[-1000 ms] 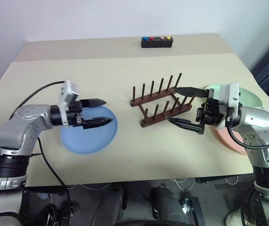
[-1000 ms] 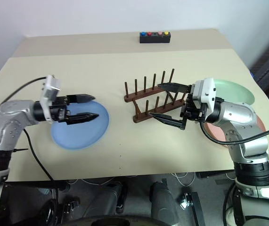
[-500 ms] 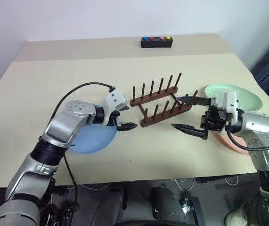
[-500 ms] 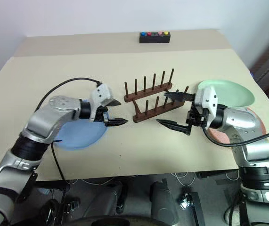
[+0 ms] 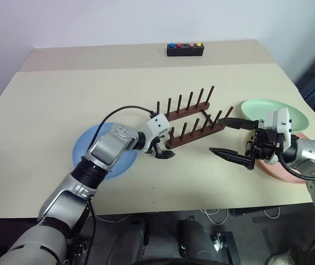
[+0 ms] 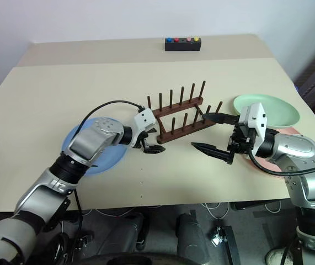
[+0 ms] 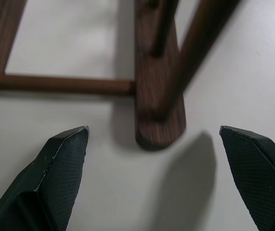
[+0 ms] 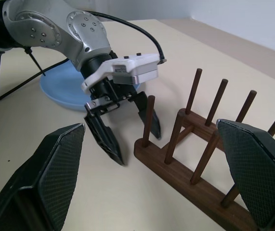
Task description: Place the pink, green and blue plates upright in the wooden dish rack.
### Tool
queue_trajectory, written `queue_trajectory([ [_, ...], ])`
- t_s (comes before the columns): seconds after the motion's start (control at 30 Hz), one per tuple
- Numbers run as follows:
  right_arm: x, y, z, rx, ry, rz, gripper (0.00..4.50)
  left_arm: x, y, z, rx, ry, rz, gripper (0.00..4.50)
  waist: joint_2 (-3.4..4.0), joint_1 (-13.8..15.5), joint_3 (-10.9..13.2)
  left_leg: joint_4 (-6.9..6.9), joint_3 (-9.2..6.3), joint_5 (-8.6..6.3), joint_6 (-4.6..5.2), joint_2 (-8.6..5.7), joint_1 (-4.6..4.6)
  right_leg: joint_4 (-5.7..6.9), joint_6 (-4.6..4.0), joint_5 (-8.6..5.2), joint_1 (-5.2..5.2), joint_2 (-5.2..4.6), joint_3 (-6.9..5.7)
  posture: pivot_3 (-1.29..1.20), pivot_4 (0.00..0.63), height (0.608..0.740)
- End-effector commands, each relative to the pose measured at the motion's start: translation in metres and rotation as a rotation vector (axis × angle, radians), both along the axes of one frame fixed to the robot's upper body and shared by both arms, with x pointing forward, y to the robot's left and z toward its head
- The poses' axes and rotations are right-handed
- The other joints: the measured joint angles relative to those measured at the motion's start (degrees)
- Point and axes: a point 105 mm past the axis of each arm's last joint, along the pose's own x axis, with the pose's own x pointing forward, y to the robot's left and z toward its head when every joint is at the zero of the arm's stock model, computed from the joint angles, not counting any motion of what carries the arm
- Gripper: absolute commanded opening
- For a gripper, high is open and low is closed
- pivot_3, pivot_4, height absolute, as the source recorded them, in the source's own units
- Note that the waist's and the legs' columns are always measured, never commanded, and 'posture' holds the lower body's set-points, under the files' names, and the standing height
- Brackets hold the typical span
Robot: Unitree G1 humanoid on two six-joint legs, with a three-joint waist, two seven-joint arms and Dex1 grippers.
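Rack point(image 5: 190, 122) sits mid-table, empty, its two pegged rails running from near-left to far-right. No plate stands in it yet.

Left gripper point(image 5: 163, 152) is at the rack's near-left end, fingers spread, empty. In the left wrist view the rounded tip of one rail point(image 7: 159, 130) lies between the two fingers point(image 7: 60, 168), none touching it that I can see. The long axis of the rail runs straight away from the gripper.

Right gripper point(image 5: 235, 141) hangs off the rack's right end, wide open, holding nothing, near the rack but clear of it.

Blue plate point(image 5: 88, 152) lies flat to the left, partly under the left forearm, behind that gripper's tips. Green plate point(image 5: 259, 107) lies flat at the far right; pink plate point(image 5: 276, 168) sits just near of it, partly under the right arm.

Judgement: left arm looks set to steady or shift the rack, not take a plate. Right arm is nearer to green and pink; left is nearer to blue.
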Motion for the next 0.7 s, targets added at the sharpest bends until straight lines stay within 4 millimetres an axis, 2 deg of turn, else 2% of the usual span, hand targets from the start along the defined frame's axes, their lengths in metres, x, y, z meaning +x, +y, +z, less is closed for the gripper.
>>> queue_trajectory([
  [0.03, -0.004, -0.001, 0.015, -0.004, -0.072, -0.009, 4.50, -0.004, -0.009, 0.000, 0.003, 0.006, -0.015, 2.67, 0.00, -0.10, 0.00, 0.00, 0.01, 0.00, 0.00, 0.00, 0.00, 0.00, 0.00, 0.00, 0.00, 0.00, 0.00, 0.00, 0.150, 0.740],
  [0.17, -0.004, -0.002, 0.015, -0.009, -0.085, -0.023, 4.50, -0.003, -0.008, 0.002, -0.011, 0.018, 0.017, 0.77, 0.00, -0.04, -0.02, 0.00, 0.00, 0.00, -0.01, 0.00, 0.01, 0.00, 0.00, 0.00, 0.00, 0.00, 0.00, 0.00, 0.150, 0.740],
  [0.33, -0.003, -0.001, 0.015, -0.008, -0.093, -0.026, 4.50, 0.009, 0.000, 0.012, -0.001, -0.062, 0.026, 0.76, 0.01, -0.14, -0.03, -0.01, 0.01, 0.00, -0.01, 0.01, 0.05, 0.01, 0.00, 0.00, 0.04, 0.01, 0.00, 0.00, 0.150, 0.740],
  [0.43, -0.001, -0.002, 0.014, -0.006, -0.097, -0.032, 4.50, 0.014, 0.005, 0.023, -0.042, -0.121, -0.030, 0.76, 0.00, -0.15, -0.02, 0.00, 0.01, 0.06, -0.11, 0.01, 0.05, 0.01, 0.00, 0.00, 0.03, 0.01, 0.01, 0.00, 0.150, 0.740],
  [0.5, -0.001, -0.003, 0.016, 0.000, -0.104, -0.033, 4.50, 0.007, 0.006, 0.030, -0.091, -0.136, -0.120, 0.76, 0.00, -0.17, -0.02, -0.02, 0.01, 0.13, -0.23, 0.01, 0.04, 0.01, 0.00, 0.00, 0.01, 0.01, 0.01, 0.00, 0.150, 0.740],
  [0.53, 0.000, -0.003, 0.017, 0.002, -0.106, -0.033, 4.50, 0.003, 0.009, 0.029, -0.091, -0.119, -0.161, 0.76, 0.00, -0.18, -0.02, -0.02, 0.01, 0.13, -0.23, 0.01, 0.04, 0.01, 0.00, 0.00, 0.01, 0.00, 0.01, 0.00, 0.150, 0.740],
  [0.7, 0.000, -0.002, 0.018, 0.009, -0.110, -0.019, 4.50, 0.010, 0.027, 0.018, 0.000, -0.142, -0.239, 0.76, 0.00, -0.07, -0.02, -0.02, 0.02, 0.13, -0.22, 0.01, 0.02, 0.00, 0.00, 0.00, -0.01, 0.00, 0.01, 0.00, 0.150, 0.740],
])
